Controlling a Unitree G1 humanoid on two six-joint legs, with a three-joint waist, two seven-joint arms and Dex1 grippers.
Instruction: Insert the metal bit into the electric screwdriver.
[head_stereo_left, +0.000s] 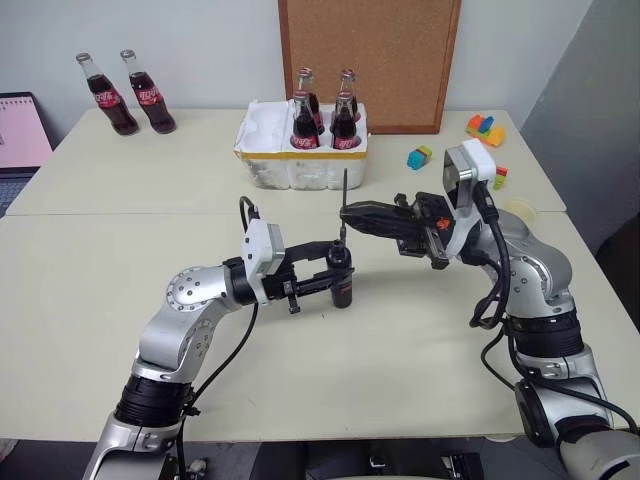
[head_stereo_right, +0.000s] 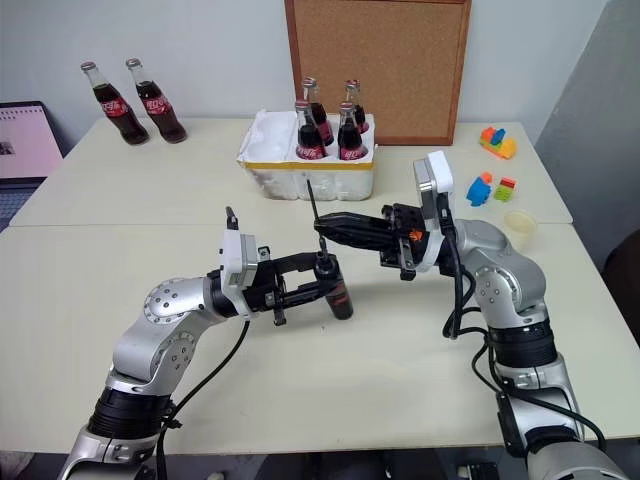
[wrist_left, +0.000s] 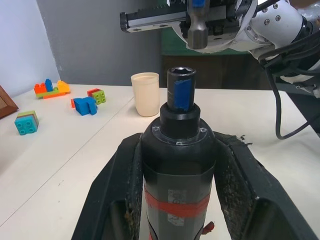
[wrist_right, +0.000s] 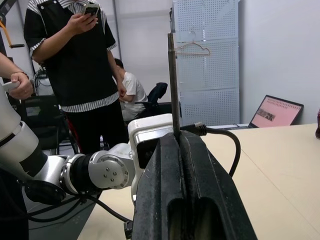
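Metal bit (head_stereo_left: 345, 195) stands upright, pinched in the right tool (head_stereo_left: 347, 212), just above the electric screwdriver (head_stereo_left: 341, 278), which the left tool (head_stereo_left: 325, 280) clamps over the bench's near half. Insertion remains.

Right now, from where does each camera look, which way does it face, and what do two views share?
Left eye: on the head, looking down at the table; both arms, left gripper, right gripper.
Right eye: beside it, same scene.
Left wrist: along its fingers at the screwdriver they hold, facing the cup.
Right wrist: along its shut fingers, which hold the bit, toward a person; left arm shows.
Shared: head views and left wrist all show the screwdriver.
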